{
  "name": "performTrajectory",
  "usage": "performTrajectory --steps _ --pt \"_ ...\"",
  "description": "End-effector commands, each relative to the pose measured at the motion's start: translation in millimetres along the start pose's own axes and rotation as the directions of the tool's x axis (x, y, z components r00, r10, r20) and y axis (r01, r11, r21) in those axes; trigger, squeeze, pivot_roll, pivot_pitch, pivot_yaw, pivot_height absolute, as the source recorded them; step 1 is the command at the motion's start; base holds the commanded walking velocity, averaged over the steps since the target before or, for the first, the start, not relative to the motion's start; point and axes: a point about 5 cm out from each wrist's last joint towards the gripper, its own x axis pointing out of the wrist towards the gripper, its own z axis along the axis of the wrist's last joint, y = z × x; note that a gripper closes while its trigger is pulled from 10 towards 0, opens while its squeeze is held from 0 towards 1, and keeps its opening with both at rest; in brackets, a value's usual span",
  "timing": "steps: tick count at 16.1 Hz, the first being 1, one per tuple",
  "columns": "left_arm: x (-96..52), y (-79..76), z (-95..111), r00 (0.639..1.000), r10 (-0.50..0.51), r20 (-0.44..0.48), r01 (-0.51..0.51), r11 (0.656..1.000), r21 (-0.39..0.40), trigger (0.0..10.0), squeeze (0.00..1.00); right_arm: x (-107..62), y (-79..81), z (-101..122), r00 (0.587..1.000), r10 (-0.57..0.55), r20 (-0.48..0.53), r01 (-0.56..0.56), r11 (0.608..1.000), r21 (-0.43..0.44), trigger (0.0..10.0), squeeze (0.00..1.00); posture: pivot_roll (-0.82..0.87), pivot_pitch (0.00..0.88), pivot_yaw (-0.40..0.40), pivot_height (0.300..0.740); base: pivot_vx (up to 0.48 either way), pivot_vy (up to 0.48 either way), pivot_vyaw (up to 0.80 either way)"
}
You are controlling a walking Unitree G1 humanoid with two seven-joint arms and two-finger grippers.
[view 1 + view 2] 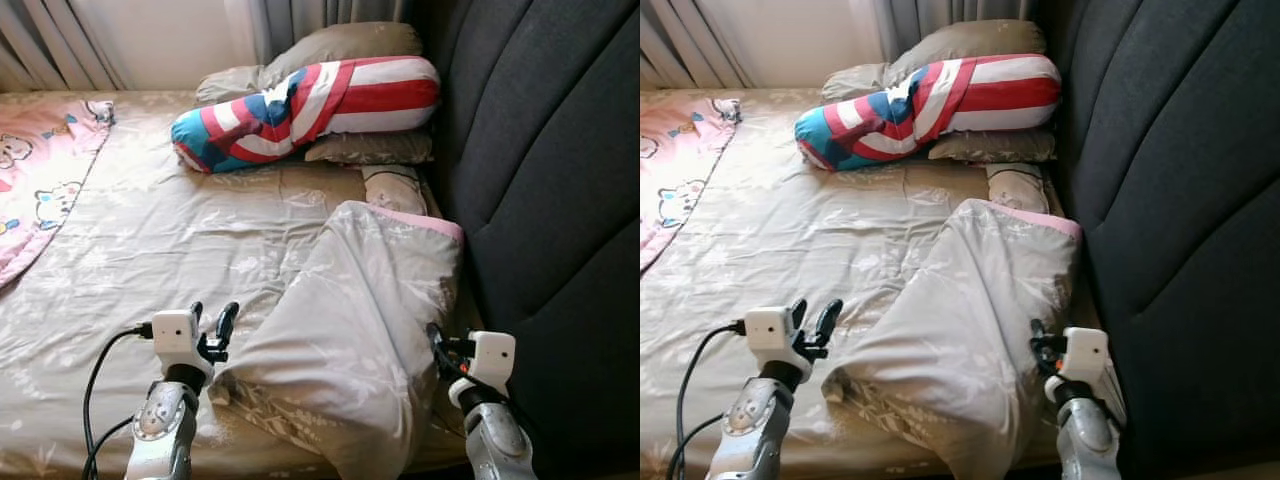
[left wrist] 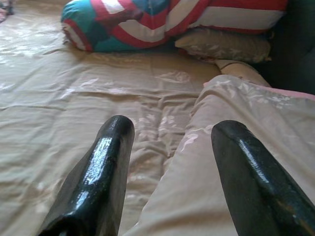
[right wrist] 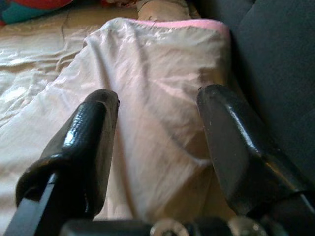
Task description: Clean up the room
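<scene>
A grey quilt (image 1: 350, 340) with a pink-edged hem lies bunched on the bed (image 1: 150, 240), along its right side against the dark upholstered headboard (image 1: 550, 180). Its long axis runs from the near edge of the bed, where a folded corner hangs toward the robot, away to the pink hem, which points at the pillows. The left tool (image 1: 212, 325) hovers just beside the quilt's near left corner, its two black fingers (image 2: 101, 172) spread apart and holding nothing, one over the beige sheet and one over the quilt's edge. The right tool (image 3: 157, 147) sits at the quilt's near right side, next to the headboard, fingers also spread with the quilt fabric between them but not pinched. Beyond the quilt, a stars-and-stripes bolster pillow (image 1: 310, 110) lies across two grey pillows (image 1: 340, 50). The broad middle of the sheet is flat and open. A pink cartoon blanket (image 1: 40, 180) drapes over the far left edge.
</scene>
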Motion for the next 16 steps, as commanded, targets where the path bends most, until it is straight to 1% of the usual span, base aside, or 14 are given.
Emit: performTrajectory --steps 1,2,5,6,11,12,13,14,16 --pt "-3.8 5.5 -1.1 1.0 0.011 -0.015 -0.011 1.0 -0.003 10.0 0.0 -2.0 -0.6 -2.4 1.0 -0.011 -0.019 0.011 1.0 0.002 10.0 0.0 -0.06 0.128 -0.008 0.74 0.0 0.0 0.0" --pt "-3.7 5.7 -0.5 1.0 0.01 -0.014 -0.01 1.0 -0.002 10.0 0.0 -2.4 -0.5 -3.4 1.0 -0.013 -0.025 0.013 1.0 0.005 10.0 0.0 -0.06 0.129 -0.006 0.735 0.0 0.0 0.0" --pt "-4.4 5.4 0.1 1.0 0.004 -0.016 -0.004 1.0 0.001 10.0 0.0 -4.4 1.0 -6.2 1.0 -0.013 -0.029 0.013 1.0 0.004 10.0 0.0 -0.06 0.132 -0.002 0.695 0.0 0.0 0.0" --pt "-5.5 5.3 0.0 1.0 0.003 -0.017 -0.003 1.0 0.001 10.0 0.0 -6.3 1.5 -5.0 1.0 -0.017 -0.002 0.017 1.0 0.02 10.0 0.0 -0.06 0.135 -0.001 0.695 0.0 0.0 0.0" --pt "-8.0 7.3 -1.1 1.0 0.005 -0.026 -0.005 1.0 0.007 10.0 0.0 -5.6 4.6 -10.7 0.998 -0.008 -0.056 0.008 1.0 0.003 10.0 0.0 -0.05 0.138 0.0 0.695 0.0 0.0 0.0" --pt "-7.9 7.6 -0.9 1.0 0.005 -0.027 -0.005 1.0 0.007 10.0 0.0 -4.7 6.8 -11.3 0.998 0.004 -0.065 -0.004 1.0 0.003 10.0 0.0 -0.05 0.139 0.0 0.69 0.0 0.0 0.0" --pt "-7.7 7.5 -0.9 1.0 0.005 -0.027 -0.005 1.0 0.007 10.0 0.0 -5.1 8.1 -9.4 0.999 0.013 -0.042 -0.013 1.0 0.002 10.0 0.0 -0.05 0.137 -0.002 0.675 0.0 0.0 0.0" --pt "-7.4 7.4 -0.7 1.0 0.005 -0.028 -0.005 1.0 0.006 10.0 0.0 -5.7 8.1 -7.9 1.0 0.011 -0.025 -0.011 1.0 0.005 10.0 0.0 -0.05 0.136 -0.002 0.67 0.0 0.0 0.0" --pt "-6.9 7.9 -0.1 1.0 0.006 -0.029 -0.005 1.0 0.007 10.0 0.0 -5.2 7.7 -9.2 0.999 0.01 -0.04 -0.01 1.0 0.001 10.0 0.0 -0.05 0.135 -0.002 0.67 0.0 0.0 0.0"
